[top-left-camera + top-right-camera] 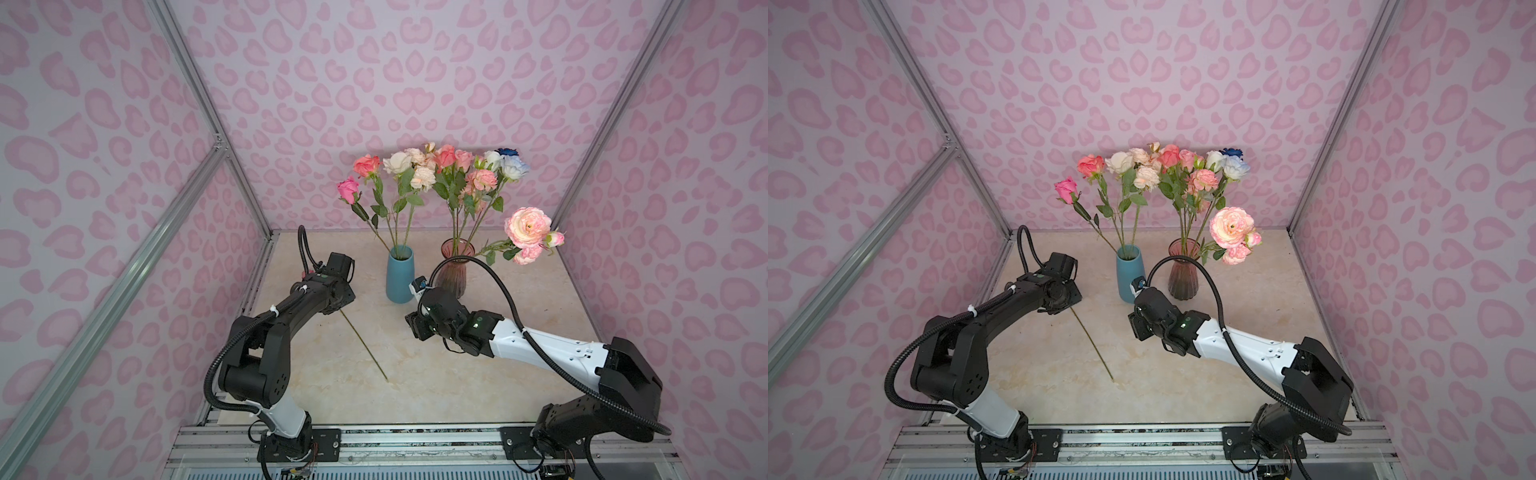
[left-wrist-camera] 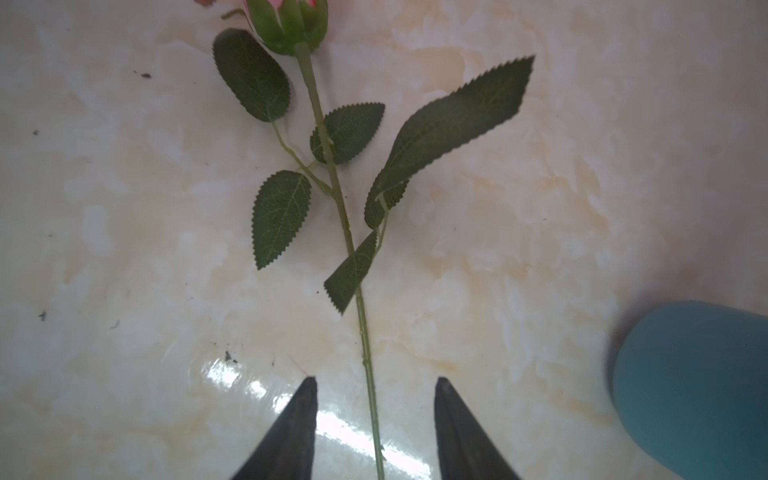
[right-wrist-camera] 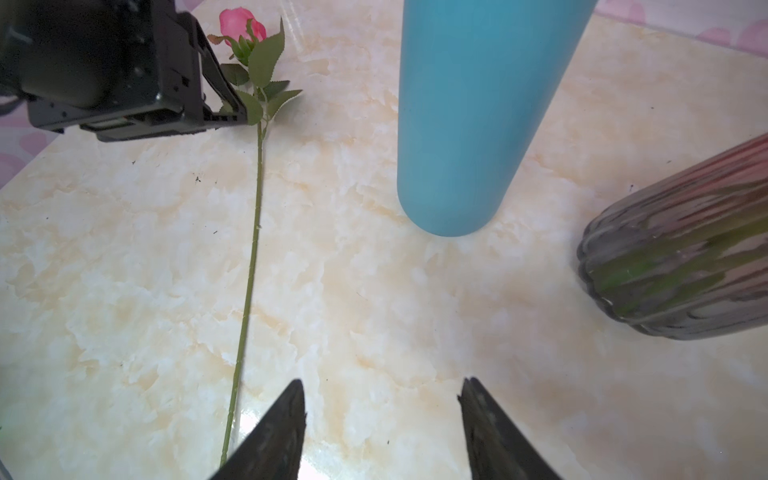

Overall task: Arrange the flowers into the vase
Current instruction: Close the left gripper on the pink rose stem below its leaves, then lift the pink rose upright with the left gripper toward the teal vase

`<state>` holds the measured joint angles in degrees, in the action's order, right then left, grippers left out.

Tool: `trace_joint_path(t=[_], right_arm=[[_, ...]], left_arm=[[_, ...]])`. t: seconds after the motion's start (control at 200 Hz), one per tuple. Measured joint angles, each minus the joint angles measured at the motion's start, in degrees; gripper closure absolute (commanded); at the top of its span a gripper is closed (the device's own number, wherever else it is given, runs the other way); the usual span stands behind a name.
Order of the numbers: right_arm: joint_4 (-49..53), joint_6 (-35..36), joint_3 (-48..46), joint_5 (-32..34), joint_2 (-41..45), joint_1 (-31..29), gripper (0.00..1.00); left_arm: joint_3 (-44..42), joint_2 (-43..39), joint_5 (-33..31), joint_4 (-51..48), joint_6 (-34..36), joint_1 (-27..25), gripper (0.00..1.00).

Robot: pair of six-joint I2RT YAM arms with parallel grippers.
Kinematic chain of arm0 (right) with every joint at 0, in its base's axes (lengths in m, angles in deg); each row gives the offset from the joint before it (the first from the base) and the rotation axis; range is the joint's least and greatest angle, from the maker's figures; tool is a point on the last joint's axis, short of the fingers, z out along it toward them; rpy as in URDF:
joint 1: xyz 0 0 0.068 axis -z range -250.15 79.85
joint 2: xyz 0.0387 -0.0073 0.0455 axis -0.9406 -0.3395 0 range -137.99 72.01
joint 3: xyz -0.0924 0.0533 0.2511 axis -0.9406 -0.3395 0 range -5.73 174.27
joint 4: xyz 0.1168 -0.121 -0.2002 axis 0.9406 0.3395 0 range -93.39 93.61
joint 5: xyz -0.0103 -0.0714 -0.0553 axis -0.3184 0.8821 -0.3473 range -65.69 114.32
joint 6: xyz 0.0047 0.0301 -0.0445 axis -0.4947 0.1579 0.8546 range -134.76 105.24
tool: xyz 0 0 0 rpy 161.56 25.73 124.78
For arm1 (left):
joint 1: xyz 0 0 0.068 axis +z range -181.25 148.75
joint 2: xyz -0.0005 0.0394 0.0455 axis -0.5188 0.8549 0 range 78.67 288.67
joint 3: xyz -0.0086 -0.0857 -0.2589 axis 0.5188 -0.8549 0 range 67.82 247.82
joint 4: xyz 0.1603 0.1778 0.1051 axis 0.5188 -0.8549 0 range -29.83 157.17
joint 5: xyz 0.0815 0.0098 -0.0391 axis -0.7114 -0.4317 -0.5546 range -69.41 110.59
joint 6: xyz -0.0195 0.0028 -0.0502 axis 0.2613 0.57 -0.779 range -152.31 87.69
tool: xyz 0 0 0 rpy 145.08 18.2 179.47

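A pink rose [image 3: 242, 24] lies flat on the marble table, its long stem [image 1: 363, 345] running toward the front. My left gripper [image 2: 376, 386] is low over it and open, with the stem [image 2: 368, 374] passing between the fingers, touching neither. A blue vase [image 1: 400, 278] holds pink, coral and cream flowers [image 1: 399, 163]. Beside it a ribbed pink glass vase [image 1: 453, 270] holds coral, cream and blue flowers [image 1: 478, 170], and a big pink peony [image 1: 528, 226] leans out to the right. My right gripper [image 3: 382, 386] hangs open and empty in front of the blue vase [image 3: 478, 104].
Pink patterned walls with aluminium posts [image 1: 216, 137] enclose the table on three sides. The bare end of the stem [image 3: 226, 440] lies on the table, well away from my right gripper's fingers. The right arm's black cable [image 1: 498, 286] arcs in front of the glass vase [image 3: 685, 257].
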<state>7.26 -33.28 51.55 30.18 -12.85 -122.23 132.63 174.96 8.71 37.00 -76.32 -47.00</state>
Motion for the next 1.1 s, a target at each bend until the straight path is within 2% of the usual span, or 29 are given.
trace_joint_path(t=[0.15, 0.165, 0.195, 0.47, 0.775, 1.1], right_arm=[[-2.25, -0.37, -2.56, 0.35, 1.07, 0.07, 0.40], [-2.47, -0.42, -2.71, 0.33, 1.09, 0.07, 0.40], [-2.84, -0.57, -2.95, 0.33, 1.11, 0.07, 0.40], [-6.47, -1.55, -5.51, 0.04, 1.31, -0.09, 0.40], [-7.87, -2.08, -6.21, -0.37, -0.31, -0.44, 0.41], [-9.86, -2.56, -7.43, -0.57, -0.22, -0.68, 0.41]], left_arm=[[0.39, 3.87, 1.49, -0.15, -0.07, -0.02, 0.63], [0.37, 4.07, 1.57, -0.15, -0.07, -0.02, 0.67], [0.26, 4.46, 1.60, -0.04, -0.20, -0.02, 0.69], [0.92, 10.12, 1.75, 0.28, -0.42, 0.00, 0.75], [3.06, 12.11, 1.01, 0.35, 0.22, 0.46, 0.97], [0.11, 9.25, 1.95, 1.79, 0.44, 0.63, 0.97]])
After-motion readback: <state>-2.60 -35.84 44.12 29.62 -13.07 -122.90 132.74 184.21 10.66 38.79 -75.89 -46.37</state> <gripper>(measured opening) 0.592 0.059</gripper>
